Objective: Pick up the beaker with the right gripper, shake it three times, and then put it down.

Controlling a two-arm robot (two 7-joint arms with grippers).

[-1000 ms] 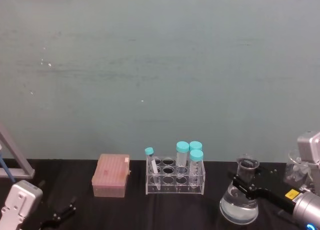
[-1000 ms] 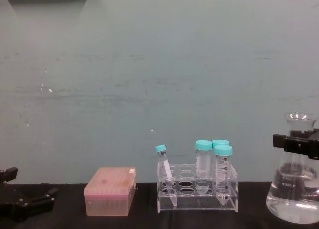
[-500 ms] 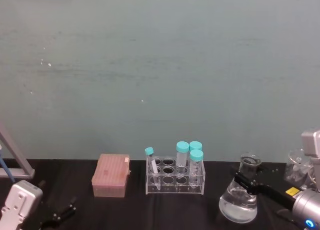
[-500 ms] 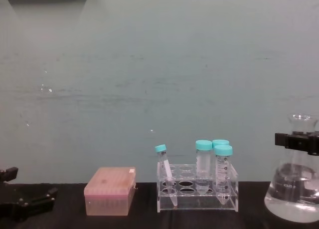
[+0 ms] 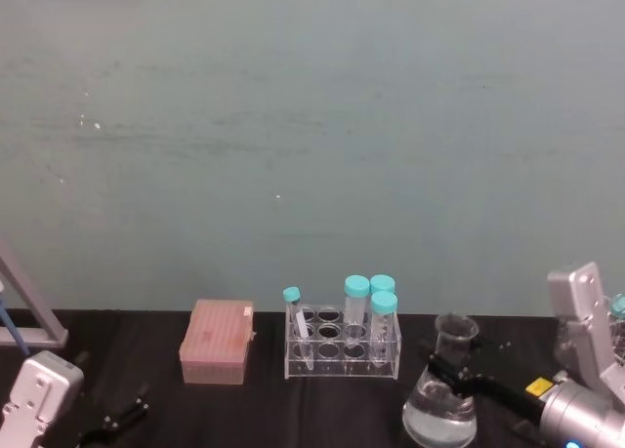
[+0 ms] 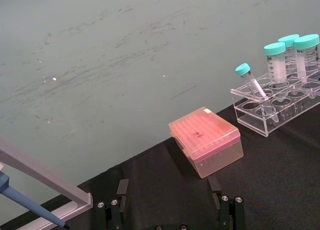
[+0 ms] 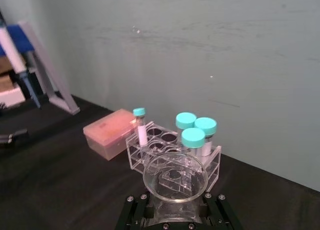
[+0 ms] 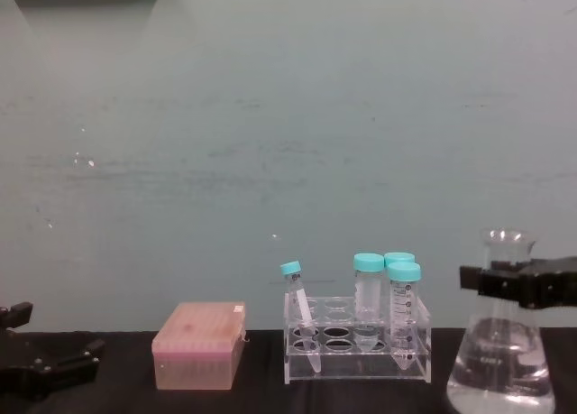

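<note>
Well, at the near left the left gripper (image 6: pixel 169 206) sat idle, fingers apart. Right of the tube rack (image 8: pixel 356 349), the right gripper (image 8: pixel 503 283) was clamped round the neck of the beaker (image 8: pixel 500 369), upright, liquid inside. Grasp made, I'd say; setting down and release remained.

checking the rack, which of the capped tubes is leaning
The thin tube at the rack's left end; it tilts, while the three wider tubes stand upright.
</note>
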